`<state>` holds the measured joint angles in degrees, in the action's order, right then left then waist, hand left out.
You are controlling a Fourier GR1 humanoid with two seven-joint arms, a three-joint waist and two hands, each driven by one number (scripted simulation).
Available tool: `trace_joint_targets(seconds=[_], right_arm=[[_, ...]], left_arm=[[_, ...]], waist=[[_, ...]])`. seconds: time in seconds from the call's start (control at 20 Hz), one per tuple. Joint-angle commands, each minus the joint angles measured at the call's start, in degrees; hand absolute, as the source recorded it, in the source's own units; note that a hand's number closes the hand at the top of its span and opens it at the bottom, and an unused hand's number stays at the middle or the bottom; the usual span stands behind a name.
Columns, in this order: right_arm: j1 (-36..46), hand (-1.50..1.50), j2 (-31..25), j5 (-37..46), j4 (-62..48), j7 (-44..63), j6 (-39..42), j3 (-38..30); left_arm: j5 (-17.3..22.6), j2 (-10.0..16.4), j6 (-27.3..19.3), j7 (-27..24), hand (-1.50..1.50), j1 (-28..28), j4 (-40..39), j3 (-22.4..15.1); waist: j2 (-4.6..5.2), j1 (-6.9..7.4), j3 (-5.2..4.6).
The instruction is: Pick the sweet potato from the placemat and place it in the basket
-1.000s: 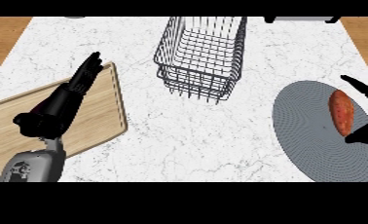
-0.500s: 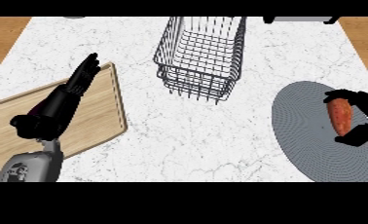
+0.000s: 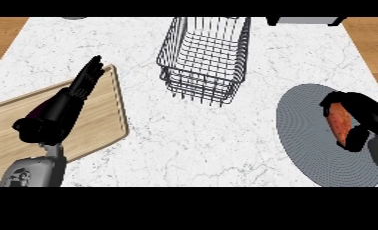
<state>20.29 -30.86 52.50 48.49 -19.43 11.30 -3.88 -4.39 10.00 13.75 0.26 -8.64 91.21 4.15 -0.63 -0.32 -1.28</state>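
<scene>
So the right hand (image 3: 356, 105) is over at the right edge with its fingers curled round the orange sweet potato (image 3: 340, 122), which sits over the round grey placemat (image 3: 310, 134). The wire basket (image 3: 203, 59) is well apart, up near the middle of the marble counter (image 3: 207, 144). The left hand (image 3: 66, 101) rests straight-fingered over the wooden cutting board (image 3: 100, 124).
</scene>
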Motion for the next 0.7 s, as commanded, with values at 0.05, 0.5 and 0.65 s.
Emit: trace_joint_targets(seconds=[0.05,0.5,0.65], right_arm=[[4.1,1.5,18.5,4.9,8.0,12.0,-3.1,9.4],[8.1,1.5,30.4,6.8,16.3,33.4,-4.1,22.6],[6.3,1.5,30.6,-1.9,20.9,39.6,-8.7,26.6]], left_arm=[[-0.6,-0.4,0.4,0.5,0.0,-1.0,-0.7,-1.3],[-0.3,-1.7,1.0,1.0,0.0,-2.9,-1.6,-3.0],[-0.8,-2.4,0.9,0.3,0.0,-3.0,-2.2,-3.9]], waist=[[-0.33,2.39,0.83],[-0.09,5.3,1.27],[0.13,5.6,1.46]])
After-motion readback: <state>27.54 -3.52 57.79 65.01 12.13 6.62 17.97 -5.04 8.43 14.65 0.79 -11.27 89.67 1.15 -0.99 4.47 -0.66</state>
